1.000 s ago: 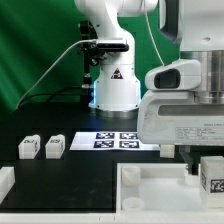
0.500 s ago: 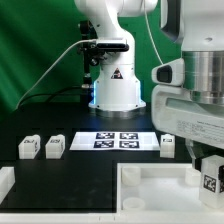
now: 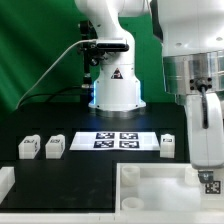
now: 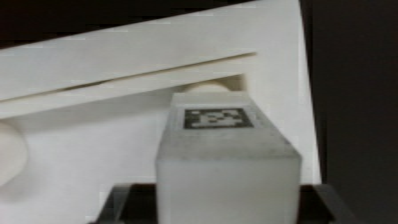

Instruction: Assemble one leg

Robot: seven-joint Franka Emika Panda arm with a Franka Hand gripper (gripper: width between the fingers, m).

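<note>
Gripper (image 3: 208, 176) clamped on leg (image 4: 221, 150), held upright over white tray-like panel (image 3: 150, 192); three spare legs (image 3: 29, 148) on black table near marker board (image 3: 110, 140).

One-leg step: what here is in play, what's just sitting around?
In play:
- leg held in the tool
- panel under it

Lying about:
- two legs on the exterior view's left
- one leg beside the marker board
- white part at the left edge
</note>
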